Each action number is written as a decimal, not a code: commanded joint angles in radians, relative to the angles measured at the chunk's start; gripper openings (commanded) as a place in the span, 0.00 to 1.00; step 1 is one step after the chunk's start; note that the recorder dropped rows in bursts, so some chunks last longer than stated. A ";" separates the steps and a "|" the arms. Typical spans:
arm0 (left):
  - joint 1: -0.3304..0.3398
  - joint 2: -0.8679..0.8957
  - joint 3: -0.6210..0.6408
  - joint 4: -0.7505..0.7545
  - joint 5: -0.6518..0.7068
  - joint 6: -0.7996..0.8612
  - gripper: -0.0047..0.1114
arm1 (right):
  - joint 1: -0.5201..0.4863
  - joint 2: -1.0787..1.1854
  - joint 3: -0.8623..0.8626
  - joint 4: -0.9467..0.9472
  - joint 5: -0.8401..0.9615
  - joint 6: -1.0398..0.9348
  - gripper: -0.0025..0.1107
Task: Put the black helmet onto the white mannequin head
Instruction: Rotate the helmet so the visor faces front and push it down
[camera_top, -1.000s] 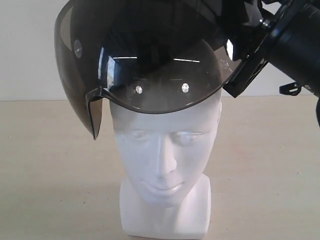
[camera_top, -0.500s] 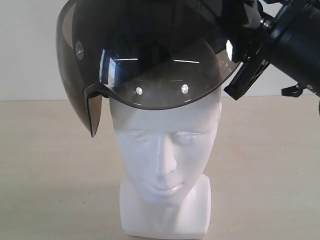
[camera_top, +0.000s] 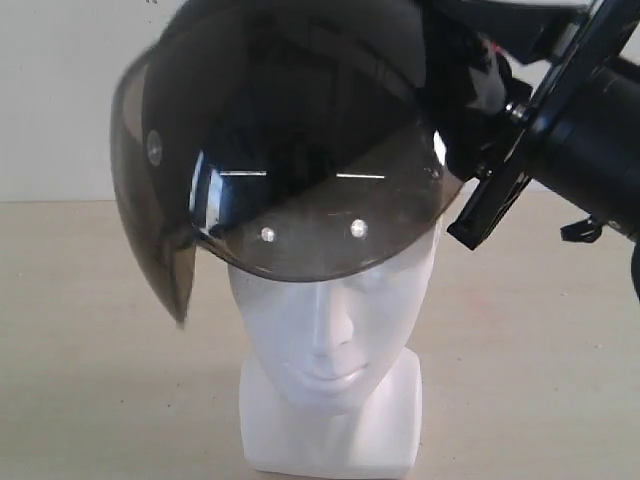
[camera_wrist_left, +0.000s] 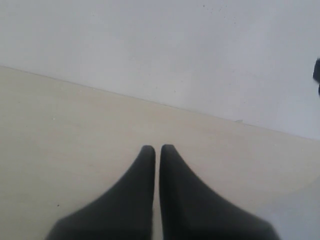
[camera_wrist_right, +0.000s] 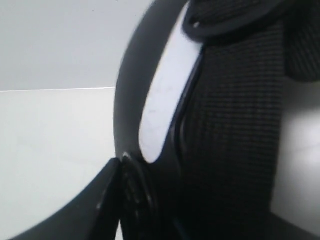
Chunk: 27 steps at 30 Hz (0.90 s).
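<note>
Left gripper (camera_wrist_left: 157, 149): two dark tapered fingers (camera_wrist_left: 142, 180) drawn together, with only a thin slit between the tips. Nothing is held.

Right arm (camera_top: 595, 150): black, entering from the upper right of the exterior view, with the wrist angled down toward the middle.

Right gripper (camera_top: 478, 208): clamped on the side rim of the black helmet (camera_top: 290, 110). The outer finger (camera_top: 525, 135) is a slanted bar lying outside the shell. The inner finger is hidden.
</note>
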 joint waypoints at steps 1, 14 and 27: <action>-0.004 -0.002 0.004 0.004 0.003 -0.004 0.08 | -0.001 -0.004 0.026 -0.092 0.038 -0.014 0.02; -0.004 -0.002 0.004 0.004 0.003 -0.004 0.08 | -0.001 -0.006 0.026 -0.113 0.021 -0.016 0.02; -0.004 -0.002 0.004 0.004 0.003 -0.004 0.08 | -0.008 -0.008 0.082 -0.064 0.016 -0.024 0.02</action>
